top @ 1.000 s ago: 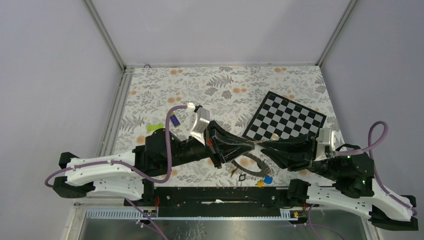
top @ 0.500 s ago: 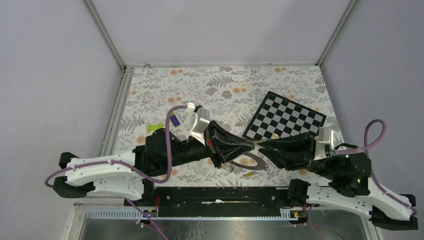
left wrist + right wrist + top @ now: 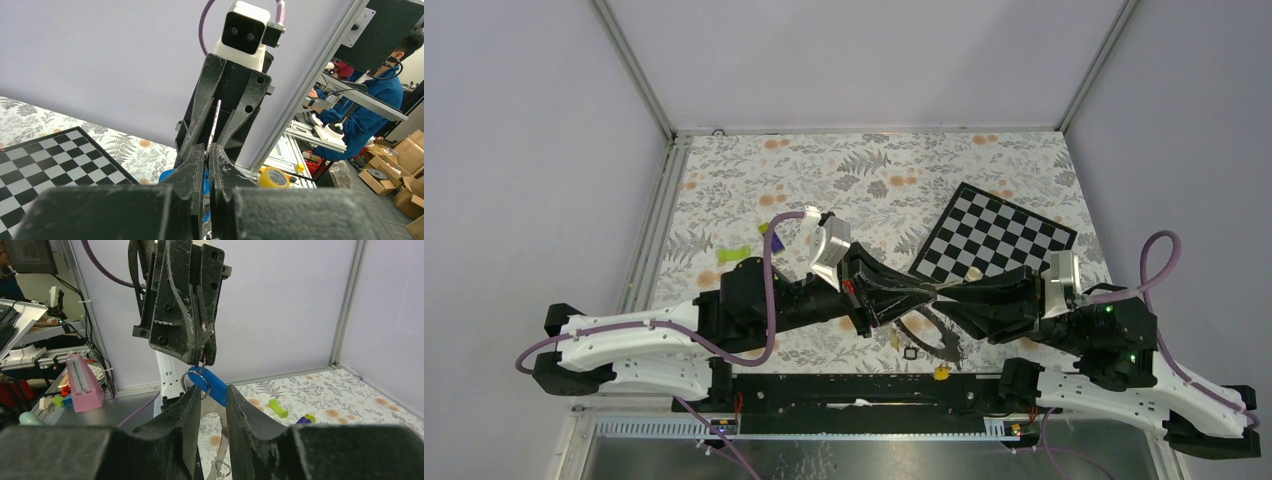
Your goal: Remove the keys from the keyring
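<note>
My left gripper (image 3: pixel 927 289) is shut on the top edge of the grey keyring (image 3: pixel 947 340), which hangs edge-on above the table. In the right wrist view the left gripper (image 3: pixel 202 357) pinches from above. The keyring (image 3: pixel 220 442) runs down between my right fingers. My right gripper (image 3: pixel 212 390) stands open, straddling a blue-tagged key (image 3: pixel 216 385) on its small split ring (image 3: pixel 192 382). In the top view the right gripper (image 3: pixel 946 293) meets the left one tip to tip. A dark key (image 3: pixel 911 352) and a yellow one (image 3: pixel 941 373) dangle below. The left wrist view shows the keyring (image 3: pixel 216 120) as a thin strip.
A checkerboard (image 3: pixel 994 240) lies on the floral cloth at the right. A green block (image 3: pixel 277 407) and a purple-and-green block (image 3: pixel 304 419) rest at the far left. The black rail (image 3: pixel 854 390) with the arm bases runs along the near edge.
The keyring has turned where it hangs. The right gripper has moved slightly left. The dangling keys have swung, and the blue one no longer shows from above.
</note>
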Motion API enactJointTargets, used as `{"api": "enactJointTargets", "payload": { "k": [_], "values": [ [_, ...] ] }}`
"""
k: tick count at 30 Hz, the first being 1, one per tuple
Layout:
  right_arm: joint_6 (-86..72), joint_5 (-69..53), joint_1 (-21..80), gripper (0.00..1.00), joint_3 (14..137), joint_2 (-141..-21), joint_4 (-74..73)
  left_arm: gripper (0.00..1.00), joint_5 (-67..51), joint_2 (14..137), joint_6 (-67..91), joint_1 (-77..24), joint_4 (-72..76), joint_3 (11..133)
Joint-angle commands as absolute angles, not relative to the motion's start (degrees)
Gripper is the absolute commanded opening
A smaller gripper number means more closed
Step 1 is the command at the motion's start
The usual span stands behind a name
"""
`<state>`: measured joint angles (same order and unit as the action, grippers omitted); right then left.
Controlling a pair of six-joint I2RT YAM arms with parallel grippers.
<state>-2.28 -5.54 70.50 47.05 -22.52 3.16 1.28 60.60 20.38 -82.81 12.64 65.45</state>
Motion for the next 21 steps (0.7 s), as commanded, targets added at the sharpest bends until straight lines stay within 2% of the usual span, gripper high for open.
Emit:
{"api": "enactJointTargets", "payload": {
  "k": [1,21],
  "values": [
    [-3.6,-7.0,70.4,0.31,47.4,-22.8,6.0,0.00,1.1,60.3,20.5,-83.0,19.0,66.6],
    [-4.2,-6.7,70.4,0.29,46.9,-19.8,4.1,0.00,1.9,60.3,20.4,-83.1,19.3,66.5]
  ]
}}
